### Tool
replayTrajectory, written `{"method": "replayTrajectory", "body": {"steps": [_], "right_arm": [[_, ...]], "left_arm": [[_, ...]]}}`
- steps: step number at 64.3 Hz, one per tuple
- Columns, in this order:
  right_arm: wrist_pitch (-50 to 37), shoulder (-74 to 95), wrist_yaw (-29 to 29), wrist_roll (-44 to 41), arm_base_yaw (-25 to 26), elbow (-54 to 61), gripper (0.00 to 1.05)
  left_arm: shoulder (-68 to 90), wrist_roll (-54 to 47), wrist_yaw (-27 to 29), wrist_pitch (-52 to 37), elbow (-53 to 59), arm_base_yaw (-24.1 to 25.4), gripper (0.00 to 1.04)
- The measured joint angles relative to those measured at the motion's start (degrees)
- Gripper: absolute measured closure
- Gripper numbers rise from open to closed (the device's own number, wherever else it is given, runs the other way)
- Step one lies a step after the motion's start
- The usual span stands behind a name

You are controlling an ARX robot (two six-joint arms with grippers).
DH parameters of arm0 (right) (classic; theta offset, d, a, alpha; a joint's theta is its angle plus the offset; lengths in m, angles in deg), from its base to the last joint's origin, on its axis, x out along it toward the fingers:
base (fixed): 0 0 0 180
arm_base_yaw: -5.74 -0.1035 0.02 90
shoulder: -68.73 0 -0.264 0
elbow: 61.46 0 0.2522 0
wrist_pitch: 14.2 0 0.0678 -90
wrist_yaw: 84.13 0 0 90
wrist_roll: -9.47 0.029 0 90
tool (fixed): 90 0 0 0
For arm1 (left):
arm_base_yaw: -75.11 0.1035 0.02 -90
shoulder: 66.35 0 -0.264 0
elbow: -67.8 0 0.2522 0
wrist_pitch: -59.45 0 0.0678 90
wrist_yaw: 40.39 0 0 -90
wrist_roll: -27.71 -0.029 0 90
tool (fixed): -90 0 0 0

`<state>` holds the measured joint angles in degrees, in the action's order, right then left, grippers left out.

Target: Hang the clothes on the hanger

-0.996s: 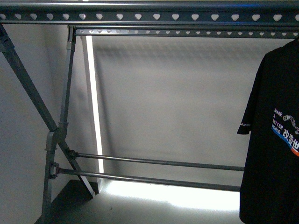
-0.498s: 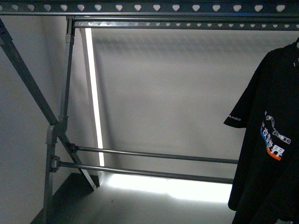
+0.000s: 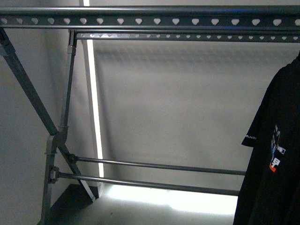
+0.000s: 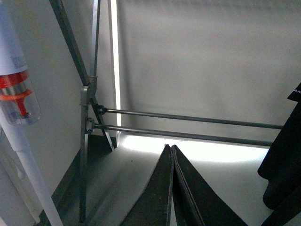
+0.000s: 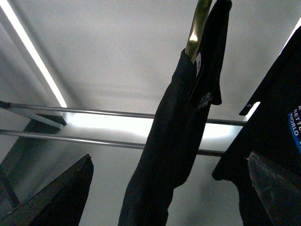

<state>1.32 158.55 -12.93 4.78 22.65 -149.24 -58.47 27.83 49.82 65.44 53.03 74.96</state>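
Note:
The black T-shirt point(image 3: 274, 154) hangs at the far right of the grey rack, under its top rail point(image 3: 150, 21) with heart-shaped holes; its print shows narrow and side-on. Neither gripper shows in the front view. My left gripper point(image 4: 169, 147) is shut and empty, low in front of the rack's lower bars point(image 4: 188, 117), with the shirt's edge point(image 4: 284, 160) to one side. My right gripper point(image 5: 169, 155) is open. A black garment point(image 5: 174, 141) on a gold-coloured coat hanger point(image 5: 197, 28) hangs edge-on between its fingers without touching them. A printed black shirt point(image 5: 277, 103) is beside it.
The rack's crossed legs point(image 3: 54, 136) stand at the left, with two low horizontal bars point(image 3: 159, 166) running across. A white wall with a bright vertical light strip point(image 3: 93, 108) is behind. A white pole-shaped appliance with a red part point(image 4: 16, 89) stands left of the rack.
In the front view the T-shirt has shifted right and turned more edge-on, so its print looks narrower. The rack's top rail sits a little lower in the picture than half a second ago.

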Motion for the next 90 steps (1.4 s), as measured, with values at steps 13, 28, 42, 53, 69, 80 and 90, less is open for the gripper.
{"method": "replayTrajectory", "body": {"steps": [13, 28, 42, 53, 69, 80, 90], "right_arm": [[-15.2, -23.1, -4.1, 5.7, 0.5, 26.2, 0.07], [-28.4, -54.8, 3.1, 12.3, -1.3, 55.3, 0.07], [-6.8, -75.1, 8.9, 6.4, -6.8, 63.7, 0.36], [-0.5, -83.4, 18.1, 5.0, -14.6, 66.6, 0.70], [-0.9, -85.7, 18.6, 4.5, -16.6, 69.4, 1.02], [-1.1, -86.8, 18.6, 4.5, -16.7, 70.5, 1.02], [-1.3, -87.7, 18.6, 4.5, -16.7, 71.5, 1.02]], "left_arm": [[-7.6, 0.0, -0.2, 7.5, 0.0, 0.0, 1.01], [-7.6, 0.0, -0.2, 7.6, 0.0, 0.0, 1.01], [-7.6, 0.0, -0.2, 7.6, 0.0, 0.0, 1.01], [-7.6, 0.0, 0.0, 7.6, 0.0, 0.0, 1.01], [-7.7, 0.0, -0.1, 7.6, 0.0, 0.0, 1.01], [-7.7, 0.0, -0.1, 7.6, 0.0, 0.0, 1.01], [-7.7, 0.0, -0.1, 7.6, 0.0, 0.0, 1.01]]}}
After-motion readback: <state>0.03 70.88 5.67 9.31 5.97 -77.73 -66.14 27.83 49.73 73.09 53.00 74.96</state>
